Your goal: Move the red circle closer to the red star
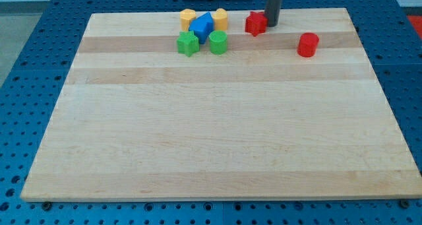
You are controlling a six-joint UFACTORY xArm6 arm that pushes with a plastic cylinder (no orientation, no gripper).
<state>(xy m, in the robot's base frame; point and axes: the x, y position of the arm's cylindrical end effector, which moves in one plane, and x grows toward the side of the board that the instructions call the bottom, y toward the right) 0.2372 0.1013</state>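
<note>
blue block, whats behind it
Behind the blue block, toward the view's top, two yellow blocks show at either side. Their inner parts are covered, so their shapes stay unclear.

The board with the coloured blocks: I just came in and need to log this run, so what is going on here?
My tip stands near the view's top edge of the wooden board, right beside the red star, on its right side. The red circle sits apart, further to the view's right and a little lower, so it has not yet been brought to the star. A cluster lies left of the star: two yellow blocks, a blue block, a green star and a green circle.
</note>
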